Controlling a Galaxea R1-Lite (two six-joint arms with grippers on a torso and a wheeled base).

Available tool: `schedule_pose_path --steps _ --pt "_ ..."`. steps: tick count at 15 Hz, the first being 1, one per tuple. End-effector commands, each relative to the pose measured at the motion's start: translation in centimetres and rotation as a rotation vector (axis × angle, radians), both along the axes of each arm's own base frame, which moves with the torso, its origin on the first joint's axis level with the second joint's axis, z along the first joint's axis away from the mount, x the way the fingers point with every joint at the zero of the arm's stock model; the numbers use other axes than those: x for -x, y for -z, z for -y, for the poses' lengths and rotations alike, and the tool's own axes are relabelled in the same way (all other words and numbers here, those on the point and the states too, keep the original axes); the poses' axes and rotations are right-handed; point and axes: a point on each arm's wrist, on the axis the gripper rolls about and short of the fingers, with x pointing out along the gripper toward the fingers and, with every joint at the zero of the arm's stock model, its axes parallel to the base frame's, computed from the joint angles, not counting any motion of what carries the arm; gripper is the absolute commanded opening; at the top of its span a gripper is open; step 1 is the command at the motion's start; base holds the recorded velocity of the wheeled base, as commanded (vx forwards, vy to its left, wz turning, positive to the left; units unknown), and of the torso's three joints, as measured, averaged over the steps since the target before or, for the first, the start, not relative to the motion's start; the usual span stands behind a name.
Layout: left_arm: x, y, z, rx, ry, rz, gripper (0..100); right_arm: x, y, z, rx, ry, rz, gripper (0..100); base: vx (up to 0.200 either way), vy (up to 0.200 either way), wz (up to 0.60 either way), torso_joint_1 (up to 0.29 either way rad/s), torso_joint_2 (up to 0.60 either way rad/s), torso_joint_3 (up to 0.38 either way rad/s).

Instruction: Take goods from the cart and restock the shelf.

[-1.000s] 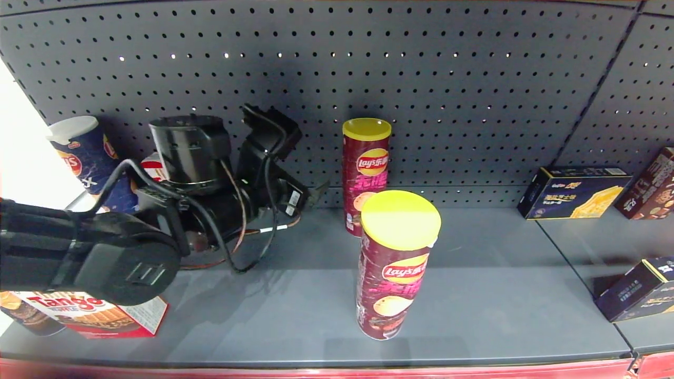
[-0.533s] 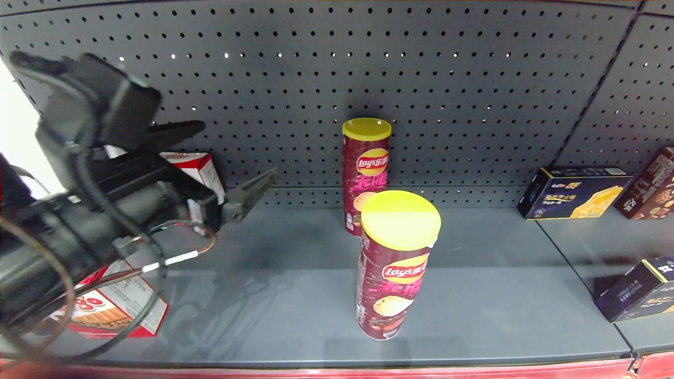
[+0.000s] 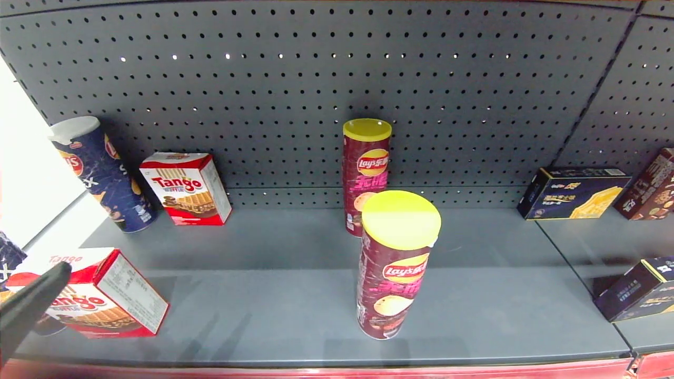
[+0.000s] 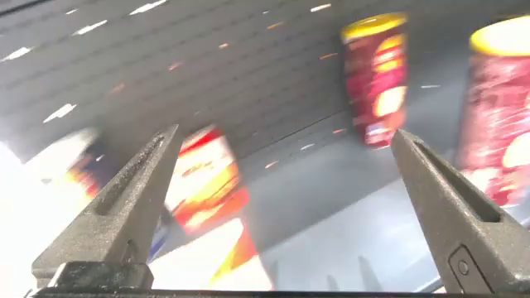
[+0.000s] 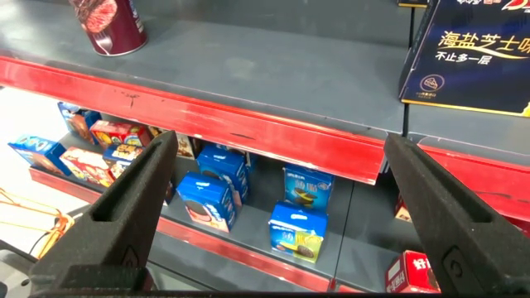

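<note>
Left gripper [image 4: 283, 136] — withdrawn from the shelf [image 3: 295, 300] to its front left corner, jaws wide, empty. Wafer box [image 3: 185, 188] — upright at the back, just beside the blue can [image 3: 102, 173]. Right gripper [image 5: 279, 141] — jaws wide, empty, facing the shelf's red front edge.

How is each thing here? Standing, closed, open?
Front chip can: upright, lid on.
Back chip can: upright, lid on.
Blue can: standing, lid on.
Back wafer box: standing, closed.
Front wafer box: standing, closed.
Left end effector: open, empty.
Right end effector: open, empty.
</note>
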Motion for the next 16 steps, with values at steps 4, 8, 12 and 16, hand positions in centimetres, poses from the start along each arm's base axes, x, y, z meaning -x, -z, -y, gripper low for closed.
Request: schedule_pose_path --steps 4,8,12,16 --pt "5.7 10.2 -2.4 0.092 -0.438 0.076 100 0.0 0.0 0.0 0.001 0.000 -0.001 100 0.000 0.000 0.00 0.000 0.00 0.000" --pt "6.8 13.0 -2.3 0.090 -0.488 -0.033 100 0.0 0.0 0.0 0.001 0.000 -0.001 100 0.000 0.000 0.00 0.000 0.00 0.000" --pt "7.0 15.4 -2.4 0.048 -0.465 -0.204 100 0.0 0.0 0.0 0.001 0.000 -0.001 100 0.000 0.000 0.00 0.000 0.00 0.000" --pt "7.0 15.3 -2.4 0.056 -0.465 -0.191 100 0.0 0.0 0.0 0.001 0.000 -0.001 100 0.000 0.000 0.00 0.000 0.00 0.000"
